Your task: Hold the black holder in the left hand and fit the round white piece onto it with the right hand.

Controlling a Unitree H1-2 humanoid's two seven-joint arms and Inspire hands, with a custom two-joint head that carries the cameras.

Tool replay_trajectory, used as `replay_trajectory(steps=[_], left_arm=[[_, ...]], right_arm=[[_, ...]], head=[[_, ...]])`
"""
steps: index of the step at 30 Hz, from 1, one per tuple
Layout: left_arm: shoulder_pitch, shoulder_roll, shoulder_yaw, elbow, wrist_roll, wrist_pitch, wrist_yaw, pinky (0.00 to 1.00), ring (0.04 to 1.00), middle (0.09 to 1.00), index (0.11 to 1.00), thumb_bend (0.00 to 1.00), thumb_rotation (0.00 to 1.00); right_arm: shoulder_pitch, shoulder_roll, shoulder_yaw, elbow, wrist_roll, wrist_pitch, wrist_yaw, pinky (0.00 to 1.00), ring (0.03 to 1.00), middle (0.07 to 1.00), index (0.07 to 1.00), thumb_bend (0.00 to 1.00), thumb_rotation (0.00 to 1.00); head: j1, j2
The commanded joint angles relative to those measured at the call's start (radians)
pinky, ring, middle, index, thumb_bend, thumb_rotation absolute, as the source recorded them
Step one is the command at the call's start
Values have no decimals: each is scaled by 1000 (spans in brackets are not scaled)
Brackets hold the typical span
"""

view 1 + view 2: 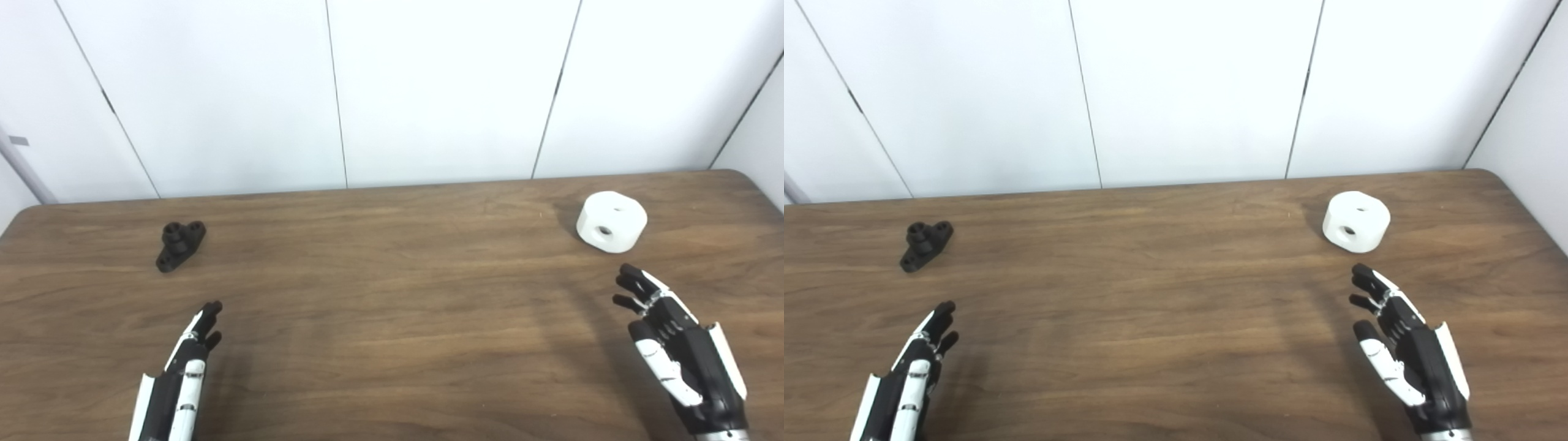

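Black holder (179,244) far left, round white piece (611,221) far right, bare table (392,294) between

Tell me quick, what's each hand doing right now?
Left hand: open, holding nothing, short of the small black plastic holder.
Right hand: open, holding nothing, near the round white piece.
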Motion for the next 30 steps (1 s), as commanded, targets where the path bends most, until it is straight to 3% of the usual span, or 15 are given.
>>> replay_trajectory(steps=[1, 16, 24, 26, 28, 30], left_arm=[[-7, 0, 4, -17, 5, -37, 7, 951, 986, 983, 920, 126, 890], [-1, -13, 8, -25, 11, -34, 21, 945, 982, 978, 911, 168, 907], [-10, -42, 25, -31, 118, -48, 103, 913, 957, 958, 886, 72, 999], [-9, -50, 27, -59, 192, -16, 136, 929, 971, 978, 867, 125, 997], [-8, -56, 25, -91, 245, 16, 161, 982, 993, 995, 866, 155, 954], [-12, -74, 27, -118, 290, 44, 193, 997, 999, 999, 850, 193, 758]], right_arm=[[39, 32, 18, 63, 8, -27, -7, 800, 876, 891, 833, 213, 617], [43, 33, 16, 64, 11, -28, -8, 799, 876, 889, 824, 220, 616], [44, 32, 15, 65, 14, -29, -8, 796, 869, 888, 831, 211, 631], [43, 30, 14, 68, 20, -30, -6, 797, 869, 888, 832, 213, 634], [42, 27, 14, 72, 27, -31, -3, 797, 869, 889, 832, 209, 622], [40, 22, 12, 79, 32, -31, -1, 802, 872, 890, 832, 217, 626]], head=[[-1, 2], [11, -10], [18, -16], [29, -17], [37, -20], [54, -20]])
